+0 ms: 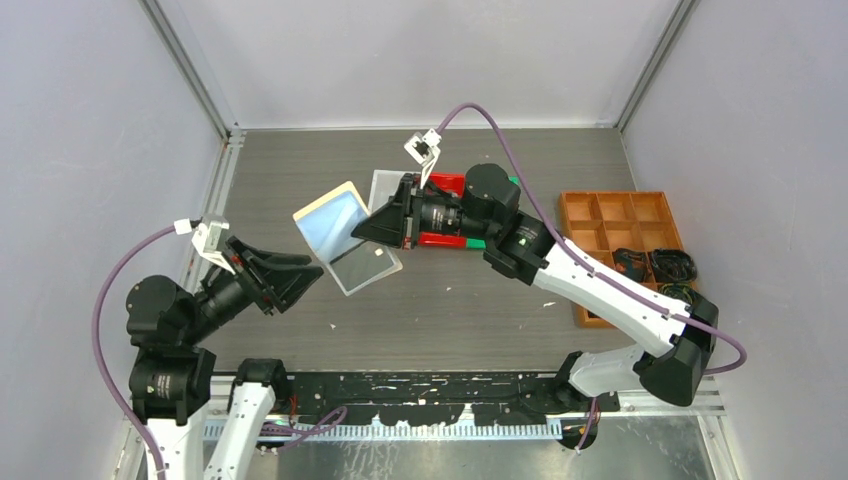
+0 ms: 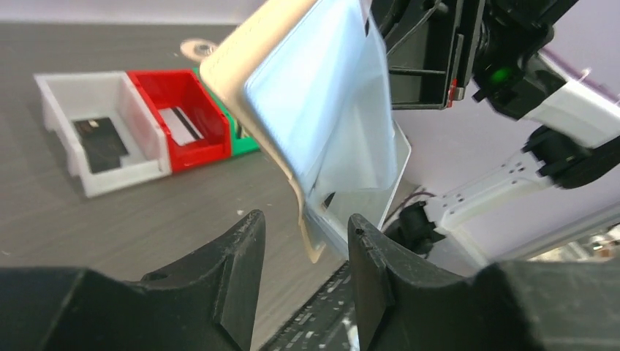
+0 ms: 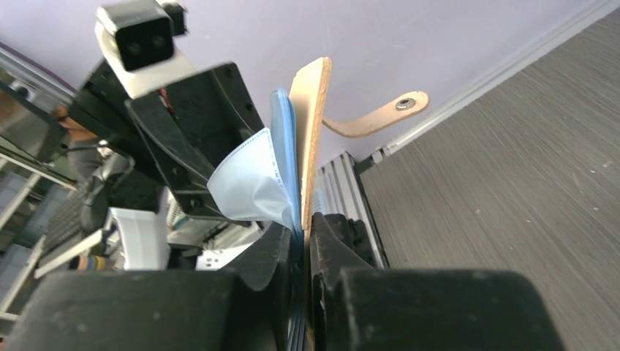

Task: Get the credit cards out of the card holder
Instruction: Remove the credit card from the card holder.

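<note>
Holder (image 1: pixel 335 225) is up in the air over mid table (image 1: pixel 450 310), open, w/ clear sleeves (image 2: pixel 358 157) fanning out. R gripper (image 3: pixel 305 227) is clamped tight on its edge. L gripper (image 2: pixel 305 234) is loose, fingers apart, holding nothing; holder's low corner hangs between them. Snap tab (image 3: pixel 376 115) sticks out sideways. Behind: white bin (image 2: pixel 58 110) w/ black card (image 2: pixel 102 142), red bin (image 2: pixel 146 88) w/ striped card (image 2: pixel 179 124), then green bin (image 2: pixel 245 142). From above, R arm (image 1: pixel 600 290) hides most of the bins. Orange tray (image 1: pixel 620 205) sits far R.
</note>
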Tool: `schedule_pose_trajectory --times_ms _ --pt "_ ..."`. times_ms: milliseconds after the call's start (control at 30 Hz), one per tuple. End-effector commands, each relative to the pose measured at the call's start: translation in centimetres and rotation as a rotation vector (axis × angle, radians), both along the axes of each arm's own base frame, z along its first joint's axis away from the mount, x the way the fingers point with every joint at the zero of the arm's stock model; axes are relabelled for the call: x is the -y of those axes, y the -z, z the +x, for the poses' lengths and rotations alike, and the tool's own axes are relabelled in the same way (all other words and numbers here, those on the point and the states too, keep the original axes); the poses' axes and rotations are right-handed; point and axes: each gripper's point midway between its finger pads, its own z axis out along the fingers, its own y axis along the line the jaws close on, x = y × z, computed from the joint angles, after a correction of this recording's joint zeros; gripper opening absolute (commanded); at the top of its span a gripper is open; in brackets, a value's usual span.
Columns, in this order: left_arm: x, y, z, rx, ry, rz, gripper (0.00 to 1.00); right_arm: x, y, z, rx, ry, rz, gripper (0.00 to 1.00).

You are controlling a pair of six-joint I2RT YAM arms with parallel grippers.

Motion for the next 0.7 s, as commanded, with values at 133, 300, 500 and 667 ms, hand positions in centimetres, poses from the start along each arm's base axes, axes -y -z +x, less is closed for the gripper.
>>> schedule_pose_trajectory --times_ms 133,300,500,667 --pt "2.5 -3.4 -3.3 -0.051 0.231 -0.208 0.44 -0.8 -5.6 -0.9 0.007 -0.015 0.213 0.01" --pt "1.6 -3.5 -1.8 -0.040 0.121 -0.189 0.41 -1.8 -5.6 -1.9 0.002 -0.042 0.219 0.01" --pt "0.4 -2.9 0.3 -0.066 -0.002 -0.185 0.32 -2.6 -4.6 -2.8 0.004 -0.052 0.214 0.04" --pt "-0.2 -3.0 1.0 -0.056 -0.063 -0.183 0.19 -2.0 -4.3 -3.0 0.009 -0.047 0.215 0.11"
